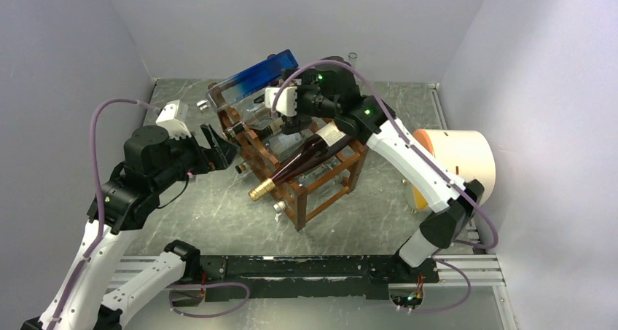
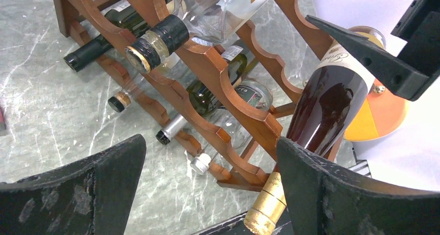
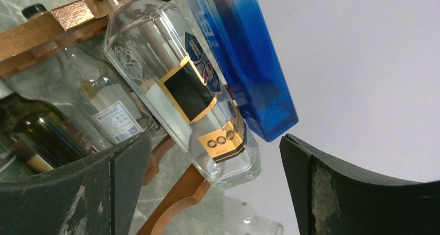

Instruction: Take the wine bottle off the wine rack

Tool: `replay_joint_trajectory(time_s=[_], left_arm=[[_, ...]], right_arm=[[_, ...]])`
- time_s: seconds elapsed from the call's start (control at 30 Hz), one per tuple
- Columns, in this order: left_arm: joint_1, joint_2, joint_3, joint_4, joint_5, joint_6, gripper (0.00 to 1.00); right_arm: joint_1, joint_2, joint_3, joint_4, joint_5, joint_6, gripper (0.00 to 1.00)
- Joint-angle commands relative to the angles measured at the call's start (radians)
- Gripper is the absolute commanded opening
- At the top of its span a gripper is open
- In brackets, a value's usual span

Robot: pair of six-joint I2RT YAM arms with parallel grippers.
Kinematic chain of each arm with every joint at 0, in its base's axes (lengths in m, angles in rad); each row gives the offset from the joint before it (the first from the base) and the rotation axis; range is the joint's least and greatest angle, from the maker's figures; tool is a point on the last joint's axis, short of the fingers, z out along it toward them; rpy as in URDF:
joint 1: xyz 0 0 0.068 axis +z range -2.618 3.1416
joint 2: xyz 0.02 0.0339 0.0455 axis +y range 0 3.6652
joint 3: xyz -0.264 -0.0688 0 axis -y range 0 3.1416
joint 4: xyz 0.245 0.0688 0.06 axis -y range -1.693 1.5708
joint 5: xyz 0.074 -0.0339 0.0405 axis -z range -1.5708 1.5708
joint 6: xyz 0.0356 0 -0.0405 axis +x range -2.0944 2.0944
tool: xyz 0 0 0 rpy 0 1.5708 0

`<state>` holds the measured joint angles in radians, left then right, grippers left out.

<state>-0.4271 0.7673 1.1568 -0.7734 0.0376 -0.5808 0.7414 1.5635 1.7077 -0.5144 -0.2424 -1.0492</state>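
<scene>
Both hands are wide open and hold nothing. The left hand (image 1: 217,146) hangs just beside the left end of the wine rack (image 1: 295,206), and the right hand (image 3: 212,141) is up at its far top, close to a clear bottle (image 3: 176,84) and a blue bottle (image 3: 244,53). The dark wine bottle (image 1: 310,157) lies slanted across the top rails, its gold-foil neck sticking out toward the near side. I think a careless push could send it sliding neck-first onto the surface (image 1: 218,213), and the right hand may knock the two bottles beside it or shift the rack.
</scene>
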Motion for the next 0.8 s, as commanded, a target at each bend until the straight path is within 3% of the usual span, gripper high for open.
replay_joint_trajectory(time_s=[0.0, 0.1, 0.3, 0.47, 0.57, 0.77], left_arm=[[-0.001, -0.024, 0.006, 0.017, -0.011, -0.001, 1.00], [0.000, -0.025, -0.008, 0.026, -0.017, 0.008, 0.99], [-0.001, 0.045, -0.030, 0.081, -0.010, 0.014, 1.00], [0.033, 0.052, -0.068, 0.216, 0.071, -0.014, 1.00], [0.151, 0.038, -0.130, 0.275, 0.165, -0.046, 0.99], [0.460, -0.030, -0.358, 0.564, 0.576, -0.195, 1.00]], right_arm=[[0.037, 0.104, 0.157, -0.266, 0.038, -0.167, 1.00], [0.063, 0.126, 0.189, -0.270, 0.057, -0.170, 1.00], [0.082, 0.040, 0.065, -0.038, -0.002, -0.095, 1.00], [0.089, -0.034, -0.053, 0.083, -0.025, -0.075, 1.00], [0.090, -0.080, -0.105, 0.114, -0.018, -0.069, 1.00], [0.090, -0.169, -0.215, 0.198, -0.025, -0.058, 1.00]])
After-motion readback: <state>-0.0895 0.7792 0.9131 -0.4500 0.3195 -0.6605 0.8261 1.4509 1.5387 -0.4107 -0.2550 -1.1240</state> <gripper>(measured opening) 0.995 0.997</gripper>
